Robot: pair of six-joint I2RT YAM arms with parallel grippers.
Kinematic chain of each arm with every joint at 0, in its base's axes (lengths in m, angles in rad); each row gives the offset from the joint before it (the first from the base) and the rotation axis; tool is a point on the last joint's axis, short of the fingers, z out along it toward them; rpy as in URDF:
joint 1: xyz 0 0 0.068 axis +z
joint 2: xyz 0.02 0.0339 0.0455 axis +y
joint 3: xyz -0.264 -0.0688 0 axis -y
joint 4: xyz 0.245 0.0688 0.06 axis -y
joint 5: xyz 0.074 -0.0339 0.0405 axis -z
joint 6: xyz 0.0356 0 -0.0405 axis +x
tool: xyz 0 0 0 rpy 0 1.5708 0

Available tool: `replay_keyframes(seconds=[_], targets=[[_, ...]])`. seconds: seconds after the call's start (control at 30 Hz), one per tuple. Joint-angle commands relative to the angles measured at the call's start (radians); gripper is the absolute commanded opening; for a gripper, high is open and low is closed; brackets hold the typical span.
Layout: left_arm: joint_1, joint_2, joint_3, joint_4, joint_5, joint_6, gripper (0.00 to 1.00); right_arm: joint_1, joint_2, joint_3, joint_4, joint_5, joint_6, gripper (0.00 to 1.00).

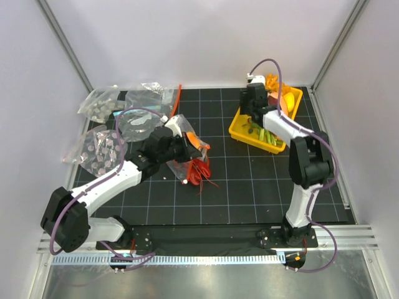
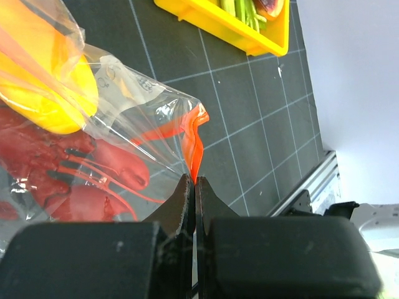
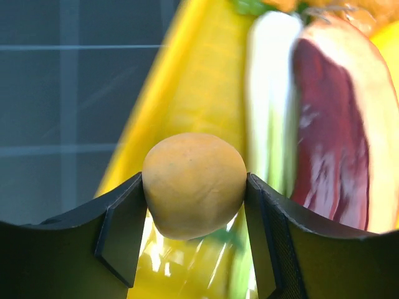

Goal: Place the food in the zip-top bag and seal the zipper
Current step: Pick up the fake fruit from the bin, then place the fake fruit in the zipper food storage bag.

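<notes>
The clear zip-top bag (image 2: pixel 134 106) lies at mid-table with the red lobster (image 1: pixel 199 170) (image 2: pixel 75 180) and a yellow piece (image 2: pixel 50 93) inside it. Its red-orange zipper (image 2: pixel 194 140) (image 1: pixel 198 142) runs down into my left gripper (image 2: pixel 194 179) (image 1: pixel 186 147), which is shut on the strip at the bag's mouth. Over the yellow tray (image 1: pixel 240 132), my right gripper (image 3: pixel 194 187) (image 1: pixel 254 114) is shut on a round orange fruit piece (image 3: pixel 193 165), one finger pressing each side. The fruit hangs above the tray's left side.
The tray also holds a white-green leek (image 3: pixel 269 93), a dark red slab (image 3: pixel 330 137) and yellow-orange pieces (image 1: pixel 288 98). Bags of grey discs (image 1: pixel 98 149) (image 1: pixel 100 103) and other clear bags (image 1: pixel 142 122) crowd the left back. White walls surround the black gridded mat (image 1: pixel 243 187).
</notes>
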Motion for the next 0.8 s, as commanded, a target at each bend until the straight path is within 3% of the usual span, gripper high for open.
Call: replay_keyframes(seconds=[0.0,0.03,0.23,0.47,0.67,0.77], targets=[[0.003,0.000,0.051,0.054,0.057,-0.012,0.00,0.150,-0.184,-0.121,0.043,0.073,-0.018,0.40],[0.003,0.000,0.053,0.054,0.062,-0.012,0.00,0.234,-0.245,-0.146,0.048,0.084,-0.013,0.40],[0.004,0.017,0.091,-0.006,0.040,0.040,0.00,0.460,-0.504,-0.370,0.098,0.063,0.094,0.40],[0.003,0.040,0.109,-0.034,0.022,0.058,0.00,0.520,-0.716,-0.735,0.305,-0.026,0.263,0.40],[0.004,0.024,0.123,-0.067,-0.018,0.086,0.00,0.566,-0.808,-0.763,0.260,0.023,0.241,0.37],[0.003,0.001,0.123,-0.075,-0.032,0.092,0.00,0.571,-0.815,-0.800,0.307,-0.037,0.249,0.35]])
